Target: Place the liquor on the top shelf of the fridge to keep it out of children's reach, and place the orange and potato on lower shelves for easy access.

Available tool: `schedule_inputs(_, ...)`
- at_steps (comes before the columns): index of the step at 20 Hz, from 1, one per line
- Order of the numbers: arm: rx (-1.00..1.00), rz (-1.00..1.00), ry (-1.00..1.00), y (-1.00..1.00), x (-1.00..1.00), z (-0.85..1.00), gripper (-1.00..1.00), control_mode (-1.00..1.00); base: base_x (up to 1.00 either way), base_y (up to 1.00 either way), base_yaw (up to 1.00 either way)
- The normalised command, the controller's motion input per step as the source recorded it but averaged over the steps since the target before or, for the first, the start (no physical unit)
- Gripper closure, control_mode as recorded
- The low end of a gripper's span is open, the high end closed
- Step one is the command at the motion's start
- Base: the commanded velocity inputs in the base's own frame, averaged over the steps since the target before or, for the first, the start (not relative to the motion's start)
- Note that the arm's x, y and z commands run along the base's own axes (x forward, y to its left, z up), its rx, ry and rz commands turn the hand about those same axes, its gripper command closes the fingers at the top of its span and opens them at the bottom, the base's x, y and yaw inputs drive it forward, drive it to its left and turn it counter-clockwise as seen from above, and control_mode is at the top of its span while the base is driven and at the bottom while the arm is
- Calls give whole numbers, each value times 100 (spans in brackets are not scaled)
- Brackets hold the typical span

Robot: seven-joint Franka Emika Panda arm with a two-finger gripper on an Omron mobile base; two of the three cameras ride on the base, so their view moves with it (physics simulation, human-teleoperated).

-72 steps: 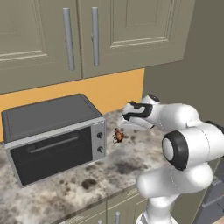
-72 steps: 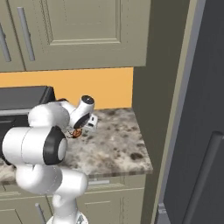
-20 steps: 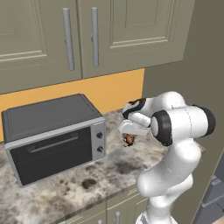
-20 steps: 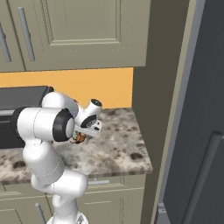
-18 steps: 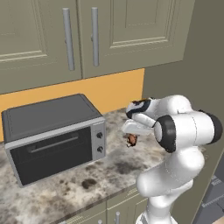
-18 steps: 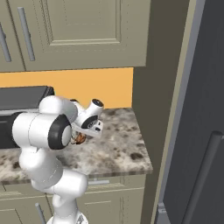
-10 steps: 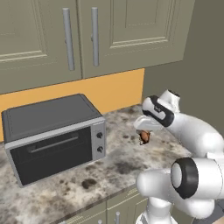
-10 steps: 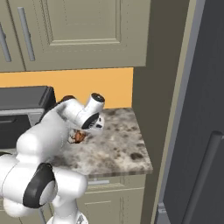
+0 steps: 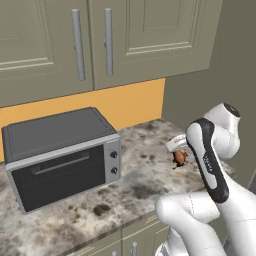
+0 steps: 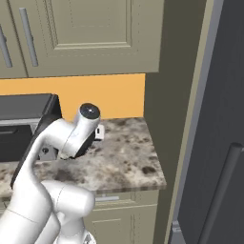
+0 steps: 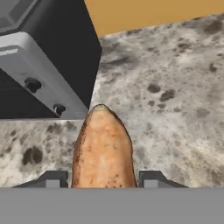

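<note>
My gripper [image 11: 101,179] is shut on the potato [image 11: 103,146], a reddish-brown elongated lump that sticks out between the two dark fingertips [image 11: 151,178]. In the left base view the potato [image 9: 179,158] hangs in the gripper [image 9: 178,154] a little above the speckled counter, right of the oven. The fridge [image 10: 224,119] rises as a tall dark grey front with a long bar handle [image 10: 218,202] at the far right, beyond the counter's end. Its door looks closed, so the top shelf and lower shelves are hidden. The liquor and the orange are out of view.
A grey countertop oven [image 9: 60,150] stands at the left on the granite counter [image 9: 135,187]. Upper cabinets [image 9: 125,40] hang overhead. A tall olive side panel [image 10: 174,109] stands between the counter's right end and the fridge.
The arm has swung to the right, carrying the potato away from the oven's corner toward the counter's right end. The grip has stayed the same.
</note>
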Motion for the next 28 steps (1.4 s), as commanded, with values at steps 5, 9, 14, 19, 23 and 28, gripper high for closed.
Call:
schedule_inputs(5,-7,-8,-12,0,-84,94,100,-100,0,0,0)
schedule_inputs(9,-5,-5,-4,0,-66,89,100,-100,0,0,0)
schedule_inputs(14,-4,-1,0,0,-58,77,100,-100,0,0,0)
schedule_inputs(19,0,0,0,0,0,0,100,100,-97,-16,0)
schedule_inputs(23,0,0,0,0,0,0,100,100,-100,-33,-7)
schedule_inputs(28,0,0,0,0,0,0,100,100,-100,-60,-24)
